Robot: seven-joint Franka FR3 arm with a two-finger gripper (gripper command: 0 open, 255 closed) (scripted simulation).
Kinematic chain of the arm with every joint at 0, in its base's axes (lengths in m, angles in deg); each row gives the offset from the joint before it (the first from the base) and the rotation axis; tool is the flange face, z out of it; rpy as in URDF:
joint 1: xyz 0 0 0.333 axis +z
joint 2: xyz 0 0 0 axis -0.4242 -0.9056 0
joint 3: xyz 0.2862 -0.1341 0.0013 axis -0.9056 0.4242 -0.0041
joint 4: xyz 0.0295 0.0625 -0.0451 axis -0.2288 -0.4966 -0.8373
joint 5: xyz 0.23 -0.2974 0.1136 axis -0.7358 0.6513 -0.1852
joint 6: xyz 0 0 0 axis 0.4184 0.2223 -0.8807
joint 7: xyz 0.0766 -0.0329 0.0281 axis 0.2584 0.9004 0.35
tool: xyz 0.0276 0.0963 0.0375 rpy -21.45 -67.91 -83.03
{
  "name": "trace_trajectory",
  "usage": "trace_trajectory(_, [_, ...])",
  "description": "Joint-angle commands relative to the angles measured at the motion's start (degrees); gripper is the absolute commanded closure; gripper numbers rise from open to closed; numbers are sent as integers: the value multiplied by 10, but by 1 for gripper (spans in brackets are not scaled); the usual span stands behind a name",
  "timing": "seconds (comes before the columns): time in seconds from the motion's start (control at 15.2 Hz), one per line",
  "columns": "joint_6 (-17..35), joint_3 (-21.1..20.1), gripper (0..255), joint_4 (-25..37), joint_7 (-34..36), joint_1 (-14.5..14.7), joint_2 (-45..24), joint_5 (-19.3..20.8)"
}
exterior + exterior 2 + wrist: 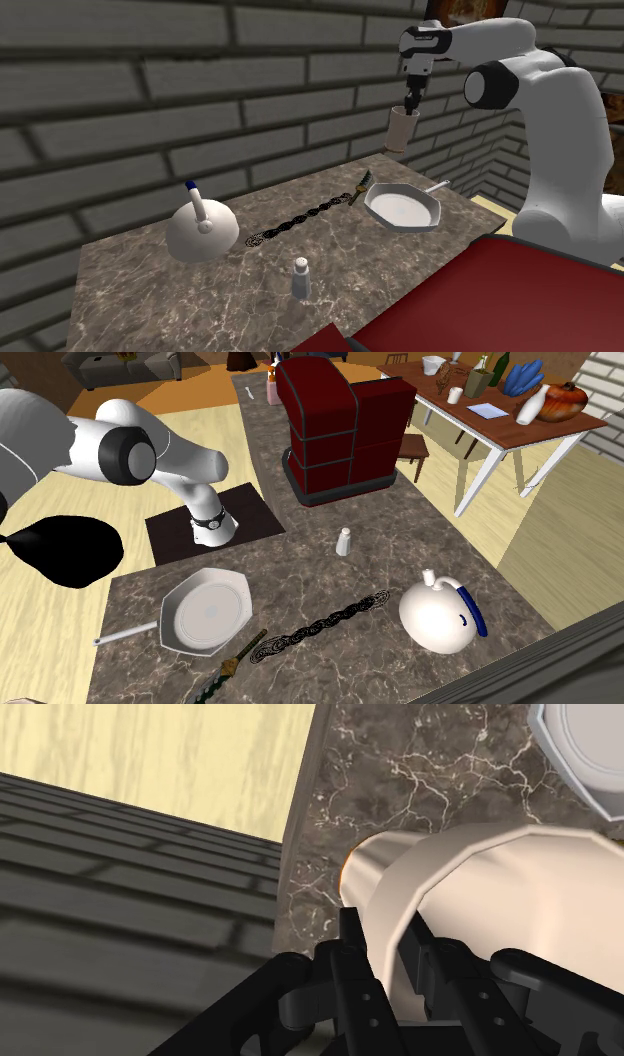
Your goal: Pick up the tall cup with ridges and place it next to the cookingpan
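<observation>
gripper (411,105): jaws clamped on the cup's rim, pointing down. Whether one finger (349,947) sits inside the cup is hard to say.
cup (401,130): cream, tall, with a raised band around it. Held in the air, clear of the counter, over its far corner at the shoulder view's right. In the wrist view (480,894) the counter's edge and pale floor lie beneath it.
pan (402,205): white and angular, flat on the counter near that same corner, handle toward the shoulder view's right. Below the cup and apart from it.
counter (150,290): grey-brown marble, set against a brick wall.
teapot (202,228): white and round, toward the end at the shoulder view's left.
chain (295,222): black, lying between the teapot and the pan.
shaker (300,277): upright, near the near edge.
stand (520,300): red, at the near corner.
</observation>
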Motion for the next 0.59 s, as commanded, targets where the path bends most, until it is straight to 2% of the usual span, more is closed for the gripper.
trace_trajectory(0.0, [18,0,255,-19,-1,2,2,0])
trace_trajectory(0.53, [83,0,255,-90,-5,9,8,0])
